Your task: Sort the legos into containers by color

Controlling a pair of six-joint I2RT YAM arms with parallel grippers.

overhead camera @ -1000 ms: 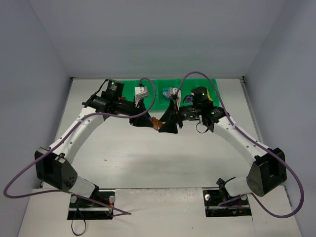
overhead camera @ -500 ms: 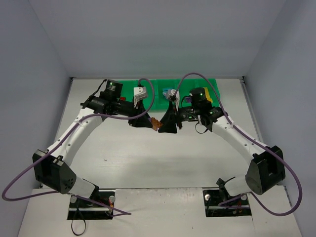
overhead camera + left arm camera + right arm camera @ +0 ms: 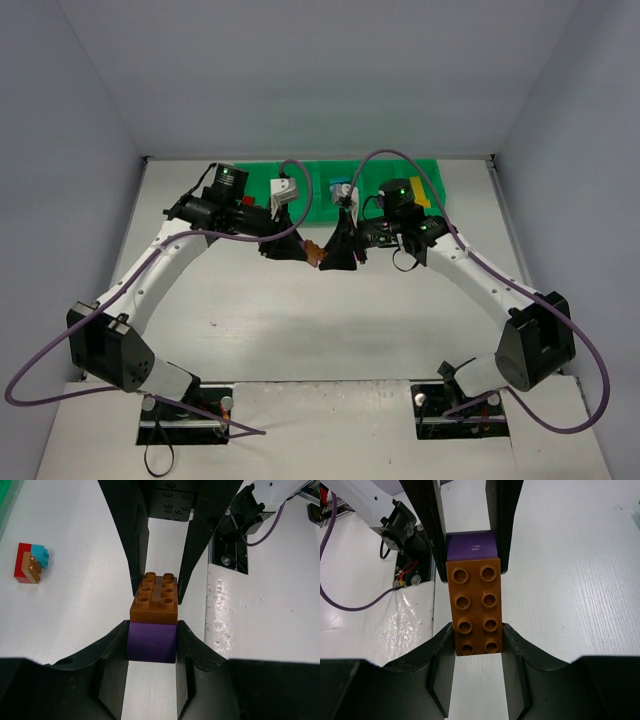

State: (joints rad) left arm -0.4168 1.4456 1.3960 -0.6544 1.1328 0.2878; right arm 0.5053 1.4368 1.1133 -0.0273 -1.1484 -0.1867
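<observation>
A brown brick [image 3: 155, 597] is stuck on a purple brick [image 3: 151, 642], and the pair hangs above the table between both grippers. My left gripper [image 3: 151, 630] is shut on the purple brick. My right gripper [image 3: 477, 640] is shut on the brown brick [image 3: 475, 605], with the purple brick [image 3: 470, 545] beyond it. In the top view the two grippers meet nose to nose at the brown brick [image 3: 318, 251], in front of the green tray [image 3: 318, 176]. A small red, brown and cyan stack [image 3: 31, 563] lies on the table to the left in the left wrist view.
The green tray runs along the back wall and holds a yellow brick [image 3: 421, 192] at its right end. Its other compartments are partly hidden by the arms. Purple cables [image 3: 400, 155] loop over both arms.
My right wrist has shifted slightly left and down. The joined brown and purple bricks stay gripped between the two grippers at about the same place.
</observation>
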